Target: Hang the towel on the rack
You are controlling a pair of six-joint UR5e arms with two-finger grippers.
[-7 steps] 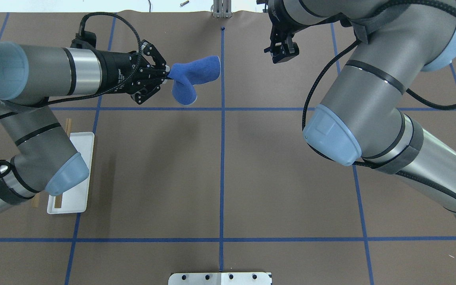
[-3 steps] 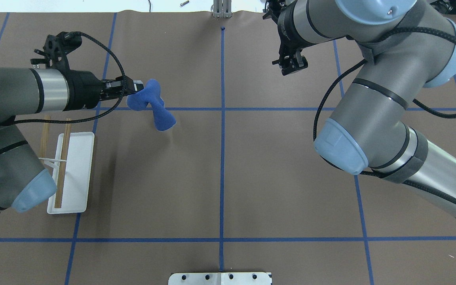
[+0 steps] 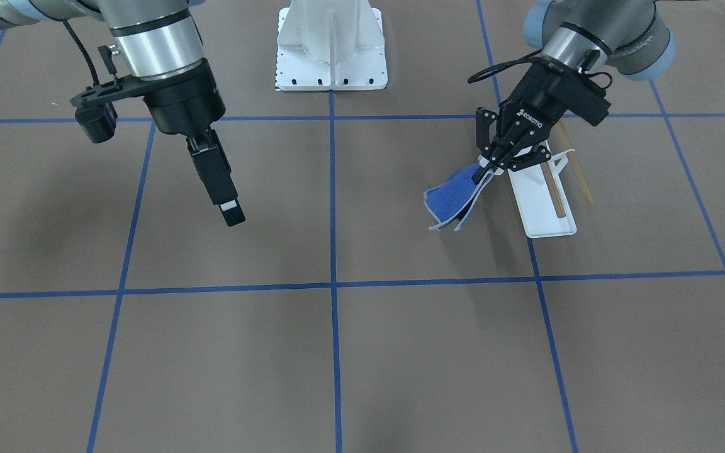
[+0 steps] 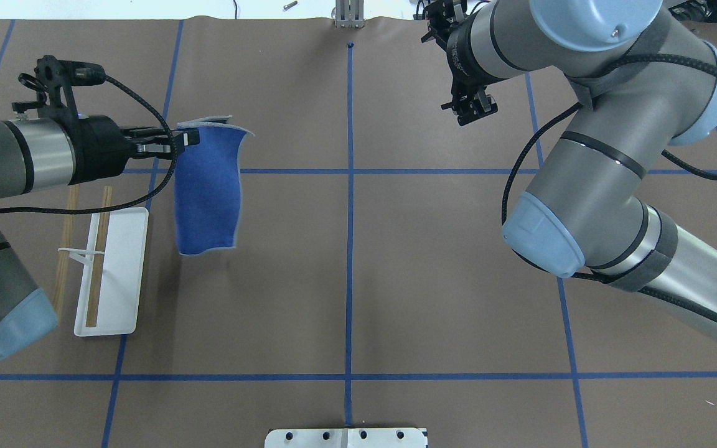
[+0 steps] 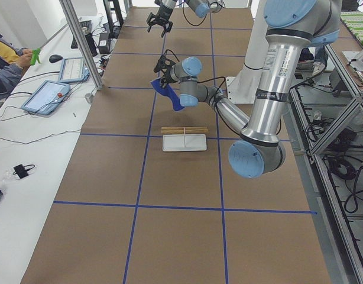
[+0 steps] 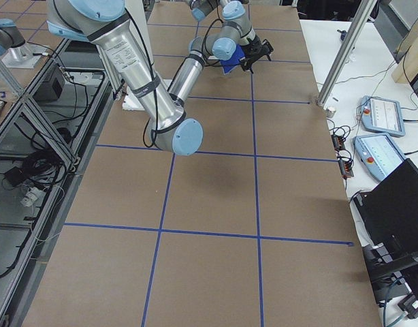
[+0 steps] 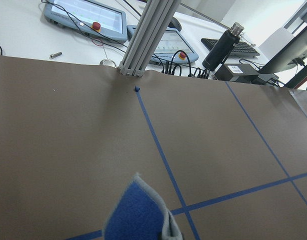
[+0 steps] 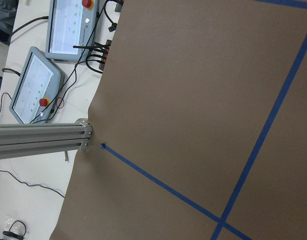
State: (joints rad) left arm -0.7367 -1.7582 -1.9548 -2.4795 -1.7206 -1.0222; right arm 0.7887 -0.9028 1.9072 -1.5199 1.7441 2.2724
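Clamping the towel [image 4: 206, 193] by one edge, the left claw [image 4: 192, 137] holds it just beside the rack [image 4: 125, 274], whose dowels [image 4: 93, 292] run parallel to the cloth's long axis.

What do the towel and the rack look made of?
The towel: soft, fuzzy blue cloth, likely microfibre; it droops limp from the left gripper. The rack: glossy white tray, probably plastic, with two bare wooden-looking dowels.

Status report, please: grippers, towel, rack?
Left gripper shut on towel, hanging free. Right gripper empty, jaws open. Rack bare, beside towel; nothing between them.
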